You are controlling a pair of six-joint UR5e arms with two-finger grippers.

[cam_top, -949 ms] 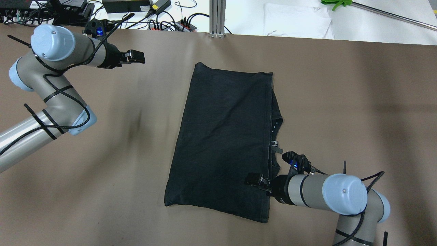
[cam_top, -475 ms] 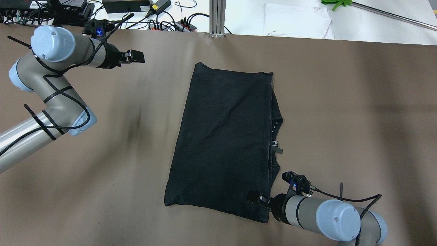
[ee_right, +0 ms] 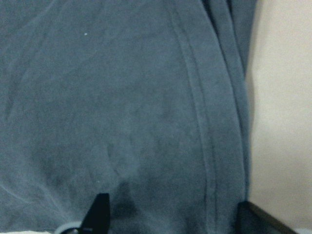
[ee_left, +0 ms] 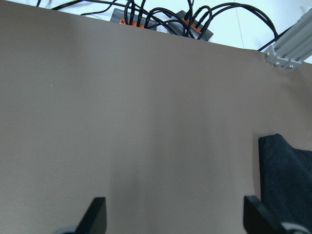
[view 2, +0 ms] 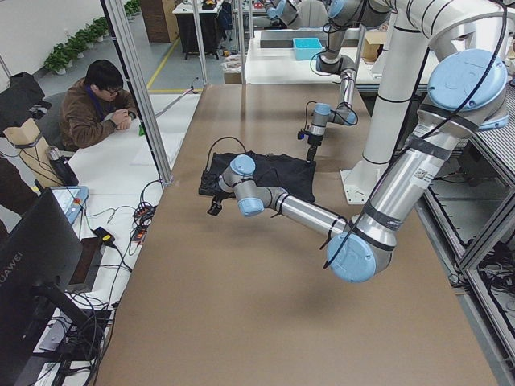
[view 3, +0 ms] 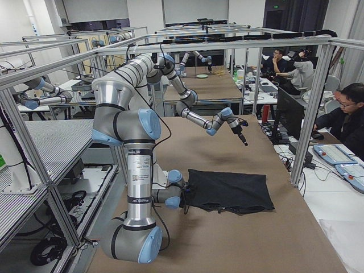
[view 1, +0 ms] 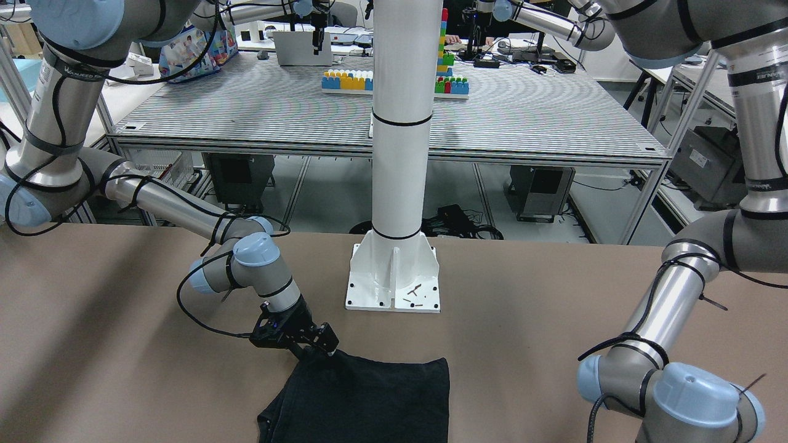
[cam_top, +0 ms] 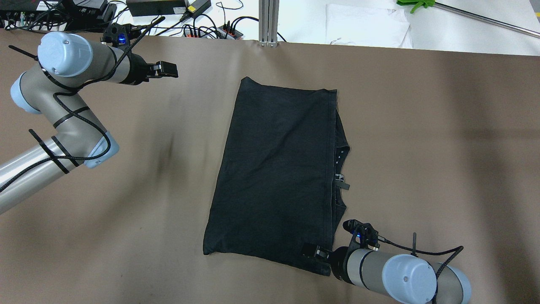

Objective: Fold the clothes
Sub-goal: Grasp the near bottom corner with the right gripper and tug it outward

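Note:
The clothes [cam_top: 278, 173] are one black garment lying folded into a tall rectangle on the brown table, with its collar and a small tag poking out at the right edge. My right gripper [cam_top: 310, 251] is open, low over the garment's near right corner. In the right wrist view its fingertips [ee_right: 100, 209] stand wide apart over the hemmed fabric [ee_right: 122, 107]. In the front-facing view that gripper [view 1: 326, 344] meets the cloth's corner [view 1: 363, 400]. My left gripper [cam_top: 171, 69] hangs open and empty over bare table, left of the garment's far corner [ee_left: 290, 170].
The white pillar base [view 1: 394, 280] stands at the table's robot side. Power strips and cables [cam_top: 202, 29], an aluminium post [cam_top: 268, 21] and a white sheet [cam_top: 367, 25] lie beyond the far edge. A seated person [view 2: 96, 104] is at the side desk.
My right gripper has slid along the garment's right side toward its near corner. The left arm has hardly moved, and the garment lies as before.

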